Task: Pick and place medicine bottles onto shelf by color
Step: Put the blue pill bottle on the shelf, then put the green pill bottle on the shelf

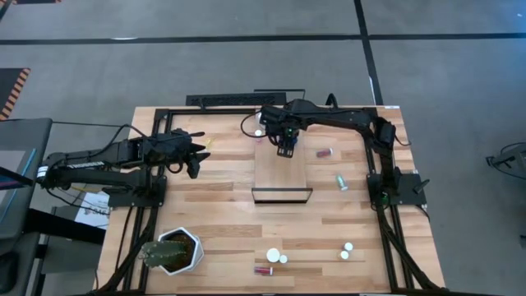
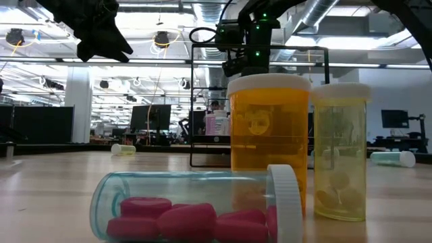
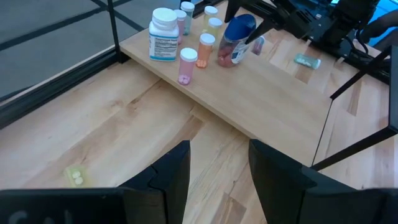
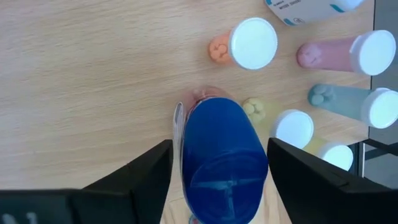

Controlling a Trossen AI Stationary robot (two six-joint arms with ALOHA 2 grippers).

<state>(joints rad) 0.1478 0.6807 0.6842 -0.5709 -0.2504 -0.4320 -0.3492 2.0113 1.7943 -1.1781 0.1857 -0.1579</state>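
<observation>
High view: we log the right gripper over the far end of the shelf, at the placing step. The left gripper waits left of the shelf. Strays lie on the tabletop: red bottle, teal bottle.

Low view: near the lens, a pink-pill bottle lies on its side; an orange bottle stands behind it.

Left wrist view: left fingers part-open, holding nothing. Far cluster incl. white bottle, pink vial.

Right wrist view: the blue-capped bottle is tilted between right fingers spread wide, touching its sides. It looks still held. Next move as we judge: set it down on the shelf, then open and back off, w/o knocking neighbours.
</observation>
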